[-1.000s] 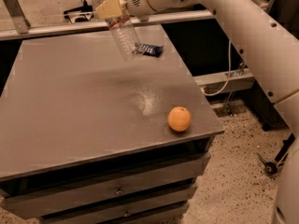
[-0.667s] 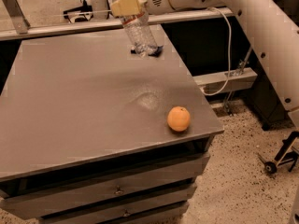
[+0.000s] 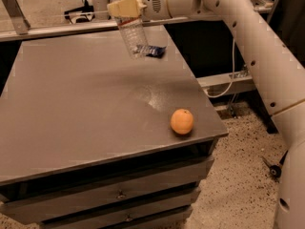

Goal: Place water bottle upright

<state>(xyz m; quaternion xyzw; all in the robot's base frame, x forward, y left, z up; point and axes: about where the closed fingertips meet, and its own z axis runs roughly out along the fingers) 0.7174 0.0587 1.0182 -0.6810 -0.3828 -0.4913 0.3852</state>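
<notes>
The water bottle (image 3: 133, 36) is a clear ribbed plastic bottle. It hangs nearly upright, slightly tilted, above the far middle of the grey table (image 3: 71, 104). My gripper (image 3: 126, 6) is shut on its upper part, at the top of the camera view, with cream-coloured fingers (image 3: 125, 7) around it. The bottle's top shows above the gripper, and part of its label shows just below. The bottle's base is above the table, close to a small dark blue packet (image 3: 153, 50).
An orange (image 3: 182, 121) lies near the table's front right corner. The dark blue packet lies at the far right of the table. My white arm (image 3: 248, 37) reaches in from the right. Drawers sit below the table top. Speckled floor is at the right.
The gripper with the bottle moved right and then back left a little. The bottle has swung from tilted towards more upright.
</notes>
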